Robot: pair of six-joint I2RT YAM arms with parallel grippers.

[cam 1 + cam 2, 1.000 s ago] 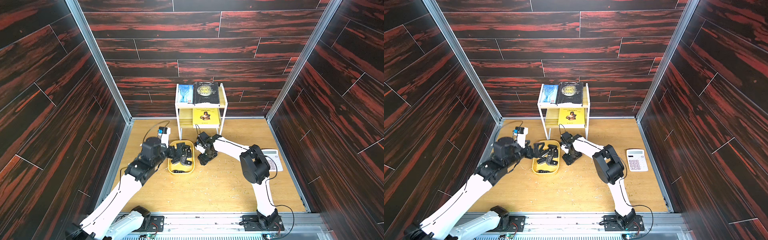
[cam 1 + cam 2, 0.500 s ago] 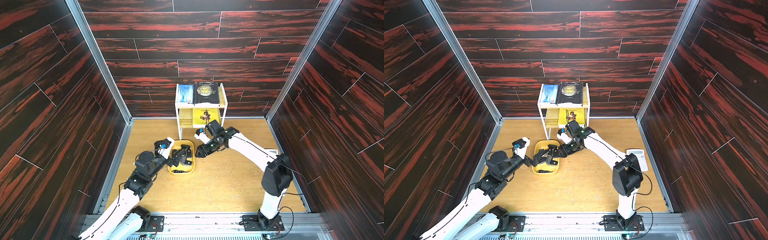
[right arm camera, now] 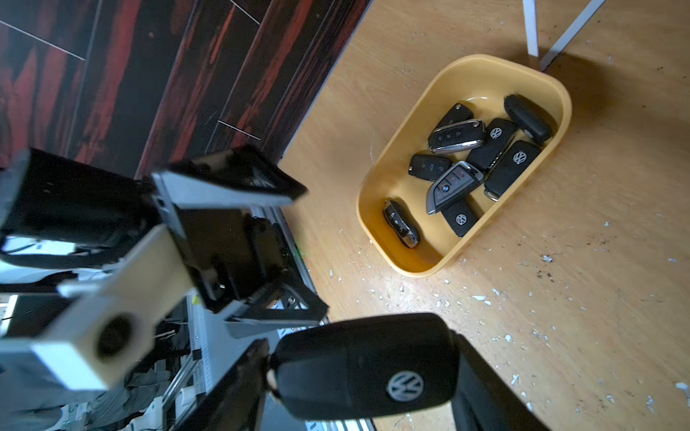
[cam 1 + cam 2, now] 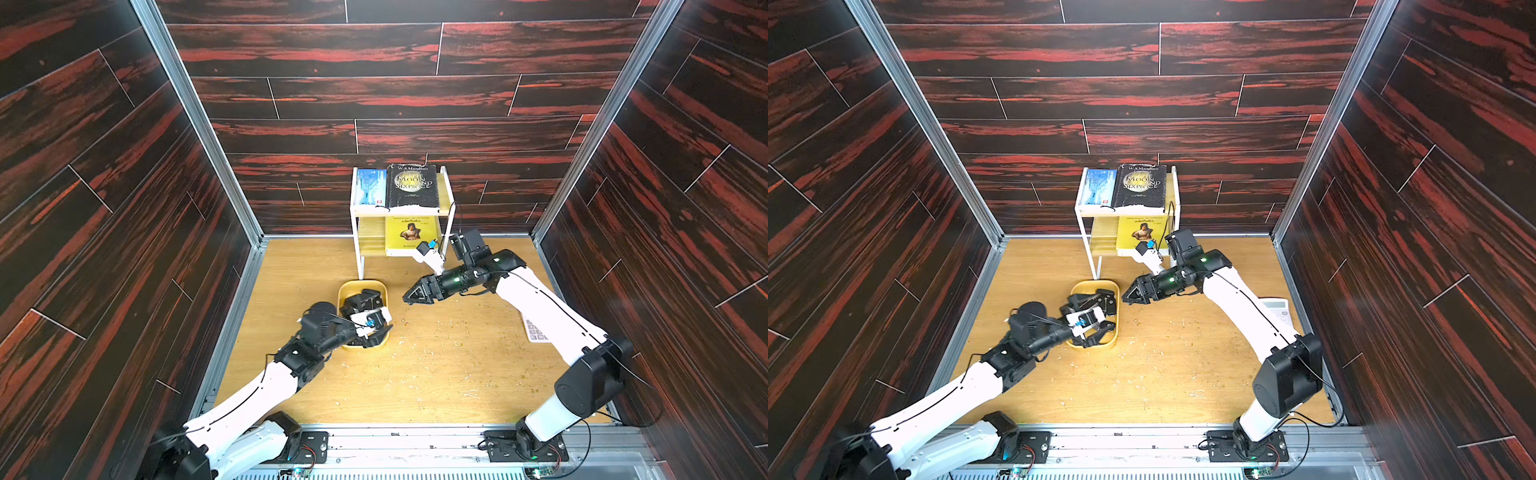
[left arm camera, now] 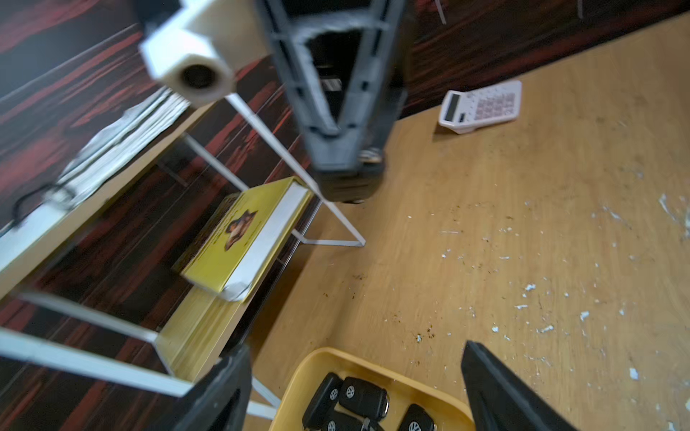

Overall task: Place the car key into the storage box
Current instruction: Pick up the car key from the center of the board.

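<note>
Hovering over the 6 o'clock end of the storage box, the left jaws stand spread wide with nothing between them, carried by the left arm, which comes in from 7 o'clock. That yellow box lies flat on the counter and holds a heap of black key fobs. At 12 o'clock from it stands the white book shelf, one leg just beside the far rim. At about 2 o'clock from the box, near it but clear of its rim, the right jaws are clenched on the car key. It is a black fob with a round silver badge, pinched end to end and held above the counter. The right arm stretches in from 4 o'clock. Well apart at 3 o'clock lies a white calculator, partly hidden under that arm in both top views.
</note>
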